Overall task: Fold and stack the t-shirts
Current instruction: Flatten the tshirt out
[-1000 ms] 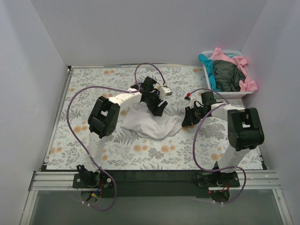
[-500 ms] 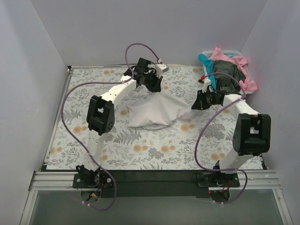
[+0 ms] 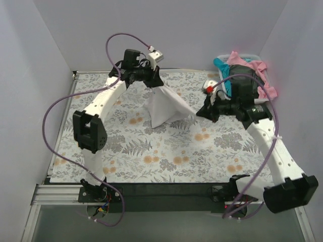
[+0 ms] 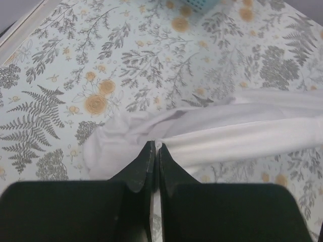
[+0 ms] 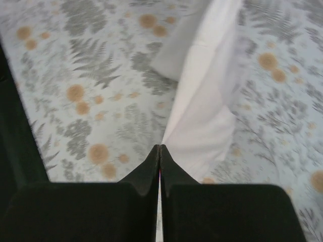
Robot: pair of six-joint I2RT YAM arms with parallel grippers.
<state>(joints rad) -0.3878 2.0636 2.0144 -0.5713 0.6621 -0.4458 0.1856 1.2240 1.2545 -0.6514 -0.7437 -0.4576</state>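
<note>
A plain white t-shirt [image 3: 164, 107] hangs stretched between both grippers above the printed sheet, its lower part resting on the sheet. My left gripper [image 3: 153, 83] is raised at the back and shut on the shirt's top edge. In the left wrist view the closed fingertips [image 4: 154, 147] pinch a fold of the white cloth [image 4: 227, 128]. My right gripper [image 3: 200, 113] is shut on the shirt's right corner. In the right wrist view its tips [image 5: 159, 147] meet at the point of the white cloth [image 5: 207, 96]. Pink [image 3: 266, 92] and teal [image 3: 221, 64] t-shirts lie in the basket.
The white plastic basket [image 3: 241, 55] stands at the back right corner, just behind my right arm. The fern-and-orange-flower sheet [image 3: 126, 151] covers the table. Grey walls close in the left, back and right sides.
Both grippers closed on the white t-shirt and rose. The left one swung back and up, the right one moved slightly back, and the crumpled shirt is now pulled up into a hanging sheet.
</note>
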